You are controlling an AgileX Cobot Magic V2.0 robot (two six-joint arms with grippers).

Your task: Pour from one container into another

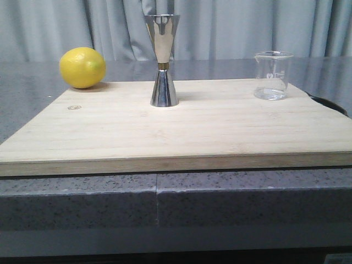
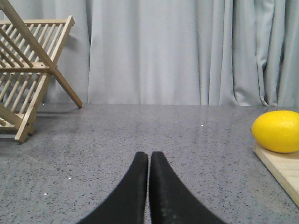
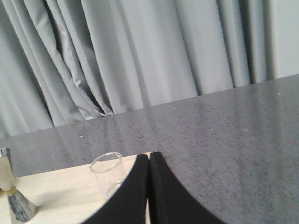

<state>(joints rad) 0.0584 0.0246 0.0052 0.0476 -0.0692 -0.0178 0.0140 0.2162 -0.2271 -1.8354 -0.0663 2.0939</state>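
glass beaker (image 1: 272,75) faint white marks, unreadable

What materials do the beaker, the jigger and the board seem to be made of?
Beaker: clear glass, by its see-through walls and white printed marks. Jigger: polished steel, likely, since it mirrors the room; a gold band at its waist. Board: pale wood, perhaps bamboo, matte, showing fine straight grain.

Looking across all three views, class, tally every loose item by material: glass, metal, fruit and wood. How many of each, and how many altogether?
Glass: 1, the beaker
Metal: 1, the steel jigger
Fruit: 1, the lemon
Wood: 2, the cutting board and the wooden drying rack
Total: 5
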